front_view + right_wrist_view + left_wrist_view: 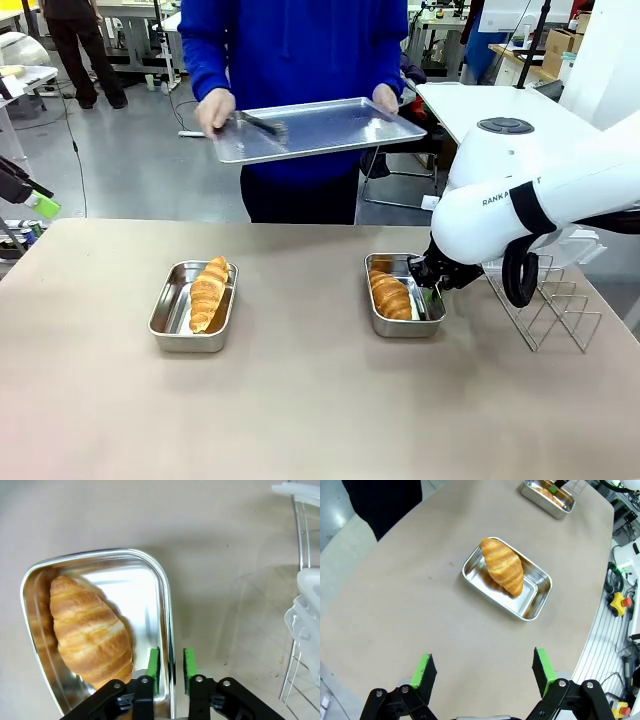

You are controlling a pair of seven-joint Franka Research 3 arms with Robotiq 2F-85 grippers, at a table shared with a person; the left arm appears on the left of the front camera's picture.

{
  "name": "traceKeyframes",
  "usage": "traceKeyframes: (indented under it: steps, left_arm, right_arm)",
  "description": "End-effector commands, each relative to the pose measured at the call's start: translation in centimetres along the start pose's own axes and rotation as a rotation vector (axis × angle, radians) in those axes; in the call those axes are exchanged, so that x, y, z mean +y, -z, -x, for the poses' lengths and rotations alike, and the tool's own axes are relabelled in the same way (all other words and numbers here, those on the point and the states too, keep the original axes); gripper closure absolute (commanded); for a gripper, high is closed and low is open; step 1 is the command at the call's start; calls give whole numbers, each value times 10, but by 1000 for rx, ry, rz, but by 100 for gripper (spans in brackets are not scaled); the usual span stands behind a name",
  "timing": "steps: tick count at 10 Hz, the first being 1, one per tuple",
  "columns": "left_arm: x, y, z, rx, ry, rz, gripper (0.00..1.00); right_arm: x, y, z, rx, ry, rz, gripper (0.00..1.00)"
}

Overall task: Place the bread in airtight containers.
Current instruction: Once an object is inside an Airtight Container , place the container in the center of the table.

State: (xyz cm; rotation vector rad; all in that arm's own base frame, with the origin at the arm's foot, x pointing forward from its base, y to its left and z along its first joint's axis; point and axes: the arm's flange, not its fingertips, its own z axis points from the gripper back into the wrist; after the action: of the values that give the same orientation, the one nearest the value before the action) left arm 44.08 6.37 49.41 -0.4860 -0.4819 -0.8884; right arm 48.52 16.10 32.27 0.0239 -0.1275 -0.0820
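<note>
Table [300, 410]: two steel tubs stand well apart, both open-topped, one croissant in each.

Left tub [160, 322]: the croissant [208, 292] lies along its length, raised at the far end so that its tip rests on the far rim. The wrist view above it confirms the pastry is inside the walls.

Right tub [405, 329]: the second croissant [390, 296] lies flat on the floor, against the wall nearer the table's middle.

Right gripper [171, 655]: lowered at the right tub's outer long wall, one green pad inside the tub and one outside (the rim runs up between them). The pads are close together but appear to stand just clear of the metal on either side; the angle is steep, so contact cannot be fully ruled out. It holds no croissant.

Left gripper [482, 662]: held high above the table's near-left part, fingers spread wide with nothing between them.

Wire rack [555, 305]: on the table just right of the right tub, with clear plastic pieces [306, 605] stacked in it.

Person: standing at the far side, both hands holding a flat metal tray [340, 125] above the table edge; tongs [262, 124] lie on it by the hand [213, 108] at picture left.
</note>
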Motion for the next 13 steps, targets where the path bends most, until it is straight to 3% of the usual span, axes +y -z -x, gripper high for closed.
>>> traceKeyframes:
  steps: [1, 2, 4, 7, 8, 13]
  left_arm:
    - [-1, -2, -1, 16, -7, 2, 0]
    - [-1, -2, -1, 16, -7, 2, 0]
    - [-1, -2, -1, 16, -7, 2, 0]
    - [-1, -2, -1, 16, -7, 2, 0]
    - [-1, -2, -1, 16, -7, 2, 0]
    - [-1, -2, -1, 16, -7, 2, 0]
  right_arm:
    - [2, -14, -1, -16, 22, 24, 35]
    - [-2, -29, -3, -36, 16, 7, 0]
    - [-9, -80, -7, -133, -38, -58, 0]
    - [-42, -161, -5, -266, -315, -405, 0]
    - [-61, -185, -3, -334, -396, -464, 0]
    - [-156, -212, 0, -465, -780, -705, 0]
